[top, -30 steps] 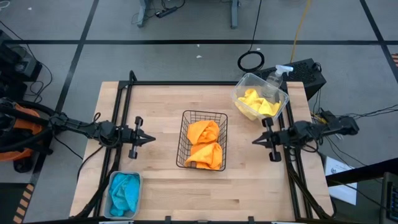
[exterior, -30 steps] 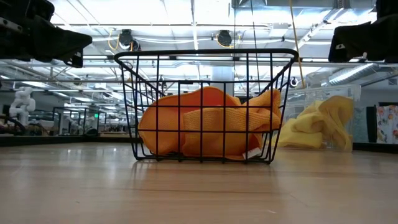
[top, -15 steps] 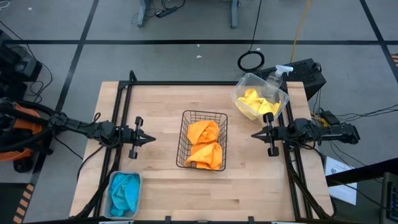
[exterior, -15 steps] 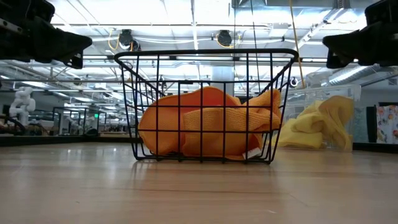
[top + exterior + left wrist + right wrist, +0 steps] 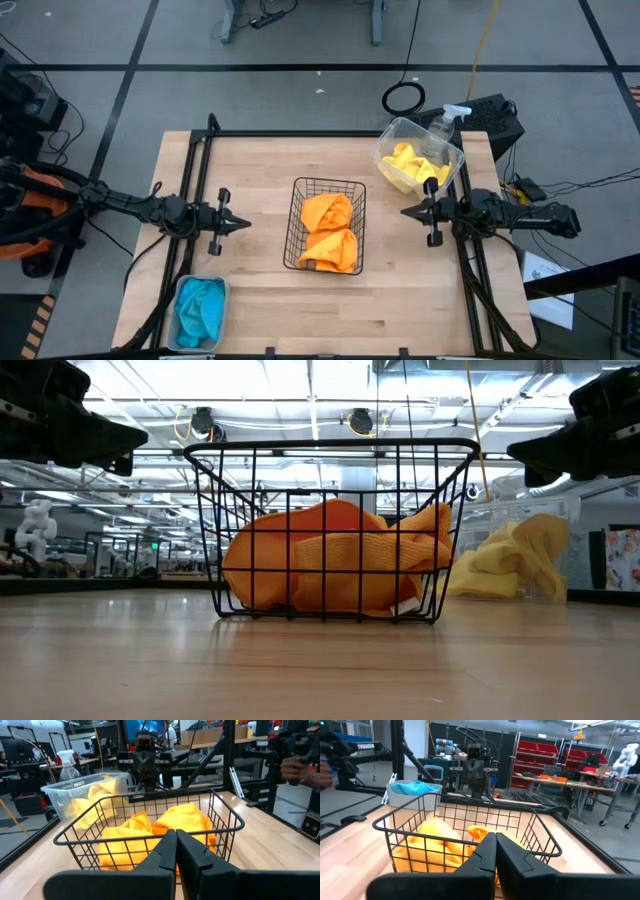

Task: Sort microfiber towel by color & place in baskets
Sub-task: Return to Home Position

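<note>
Two orange towels (image 5: 329, 232) lie in the black wire basket (image 5: 300, 190) at the table's middle. Yellow towels (image 5: 412, 166) lie in the clear tub (image 5: 393, 130) at the far right. Teal-blue towels (image 5: 200, 308) lie in the pale tray (image 5: 183, 285) at the near left. My left gripper (image 5: 246, 224) hovers left of the wire basket, shut and empty. My right gripper (image 5: 404, 212) hovers right of the basket, shut and empty. Both point at the basket.
A clear spray bottle with a white trigger (image 5: 446, 121) stands beside the tub at the far right corner. Bare wood lies near and far of the wire basket. A person's hand (image 5: 295, 767) shows beyond the table in the left wrist view.
My right gripper has drawn a little toward the table's far edge and toward the wire basket, staying shut and level. Nothing else has moved.
</note>
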{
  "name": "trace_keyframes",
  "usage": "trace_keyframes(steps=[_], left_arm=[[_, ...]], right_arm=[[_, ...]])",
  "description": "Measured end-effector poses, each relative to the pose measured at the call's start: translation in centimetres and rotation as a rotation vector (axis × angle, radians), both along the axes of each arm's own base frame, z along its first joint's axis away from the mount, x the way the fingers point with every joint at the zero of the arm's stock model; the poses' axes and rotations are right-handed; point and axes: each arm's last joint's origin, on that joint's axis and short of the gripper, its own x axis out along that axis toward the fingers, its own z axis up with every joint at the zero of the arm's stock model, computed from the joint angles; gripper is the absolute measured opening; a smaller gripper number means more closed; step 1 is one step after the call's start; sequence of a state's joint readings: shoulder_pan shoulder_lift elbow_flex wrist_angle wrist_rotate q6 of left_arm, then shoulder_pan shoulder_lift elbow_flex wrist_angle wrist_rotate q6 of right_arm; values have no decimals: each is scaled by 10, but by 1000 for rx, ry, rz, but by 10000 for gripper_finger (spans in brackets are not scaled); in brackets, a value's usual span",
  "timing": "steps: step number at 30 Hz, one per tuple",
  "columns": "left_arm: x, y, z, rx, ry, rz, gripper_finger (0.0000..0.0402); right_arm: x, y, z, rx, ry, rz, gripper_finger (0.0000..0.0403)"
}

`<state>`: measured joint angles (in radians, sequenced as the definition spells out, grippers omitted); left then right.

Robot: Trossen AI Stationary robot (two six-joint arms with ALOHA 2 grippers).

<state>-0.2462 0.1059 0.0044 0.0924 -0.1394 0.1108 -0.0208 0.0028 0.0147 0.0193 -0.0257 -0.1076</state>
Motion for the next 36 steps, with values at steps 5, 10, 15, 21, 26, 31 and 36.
trace_keyframes(steps=[5, 10, 15, 21, 26, 31, 36], left_arm=[[0, 0, 0, 0, 5, 0, 8], [0, 0, 0, 7, 0, 7, 8], [0, 2, 2, 17, -25, 40, 8], [1, 8, 2, 24, -26, 75, 8], [2, 13, 2, 7, -21, 68, 8], [2, 17, 2, -4, -20, 69, 8], [2, 21, 1, -9, -5, 83, 8]], right_arm=[[0, 0, 0, -9, 1, 1, 0], [0, 0, 0, -5, 1, 1, 0], [0, 0, 0, -5, 2, 1, 0], [0, 0, 0, -5, 2, 1, 0], [0, 0, 0, -5, 2, 1, 0], [0, 0, 0, -5, 2, 1, 0], [0, 0, 0, -5, 2, 1, 0]])
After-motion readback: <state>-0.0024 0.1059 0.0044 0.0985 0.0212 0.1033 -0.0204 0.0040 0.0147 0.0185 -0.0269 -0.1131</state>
